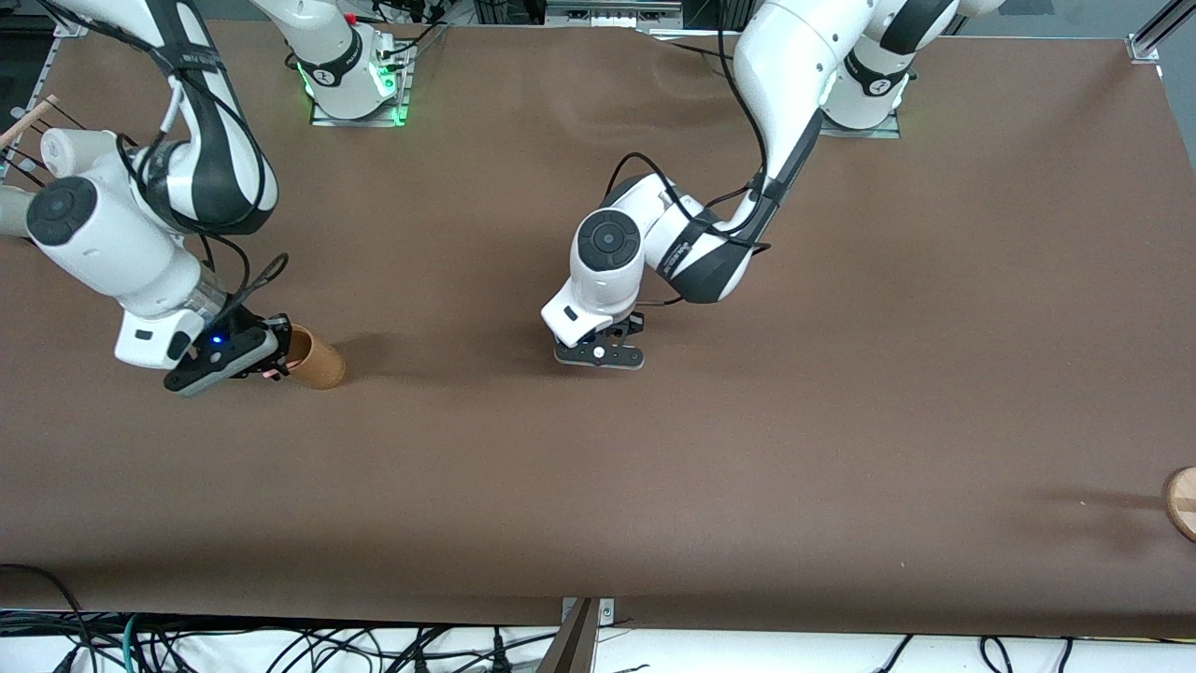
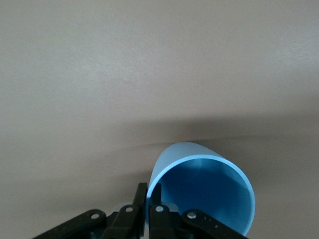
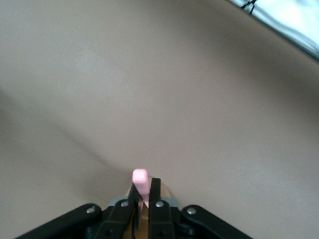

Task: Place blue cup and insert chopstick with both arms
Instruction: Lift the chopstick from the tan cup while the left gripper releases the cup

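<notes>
My left gripper point(image 1: 598, 356) hangs low over the middle of the table. In the left wrist view it point(image 2: 151, 187) is shut on the rim of the blue cup point(image 2: 209, 191), one finger inside and one outside. The cup is hidden under the hand in the front view. My right gripper point(image 1: 265, 361) is at the right arm's end of the table. In the right wrist view it point(image 3: 144, 183) is shut on the pale-pink chopstick point(image 3: 140, 179), right over the mouth of a tan cup point(image 1: 316, 361), which also shows between the fingers point(image 3: 165, 190).
A round wooden object point(image 1: 1182, 501) lies at the table edge toward the left arm's end, nearer the front camera. A wooden stick point(image 1: 28, 120) pokes in by the right arm. Brown cloth point(image 1: 841, 421) covers the table.
</notes>
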